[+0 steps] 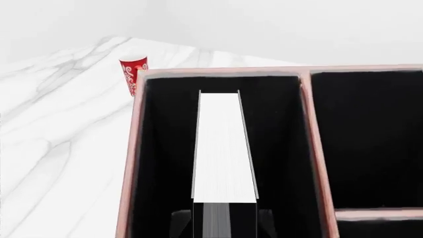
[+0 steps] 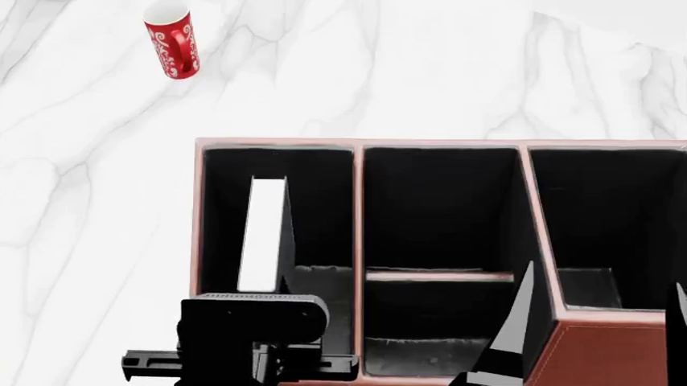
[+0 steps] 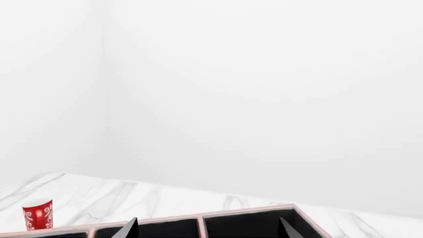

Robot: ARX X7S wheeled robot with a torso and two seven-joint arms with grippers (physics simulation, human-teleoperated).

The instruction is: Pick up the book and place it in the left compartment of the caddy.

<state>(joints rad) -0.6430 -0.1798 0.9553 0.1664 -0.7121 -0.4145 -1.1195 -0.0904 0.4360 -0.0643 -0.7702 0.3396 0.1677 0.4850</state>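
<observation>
The book (image 1: 225, 144) stands on edge inside the left compartment (image 1: 165, 148) of the caddy (image 1: 307, 72), its white page edges facing up. My left gripper (image 1: 225, 220) is shut on the book's near end, one finger against each black cover. From the head camera, the book (image 2: 263, 233) rises in the caddy's (image 2: 358, 201) left compartment (image 2: 322, 209), apart from both long walls, just beyond my left wrist (image 2: 252, 320). My right gripper (image 2: 601, 314) hangs open with nothing in it over the caddy's near right part; its wrist view shows the gripper (image 3: 208, 225) above the rims.
A red patterned mug (image 2: 172, 40) stands on the white marble table (image 2: 86, 201), beyond the caddy's far left corner; it also appears as the mug (image 1: 133, 74) and the mug (image 3: 37, 214). The middle section has a crossbar (image 2: 438, 276).
</observation>
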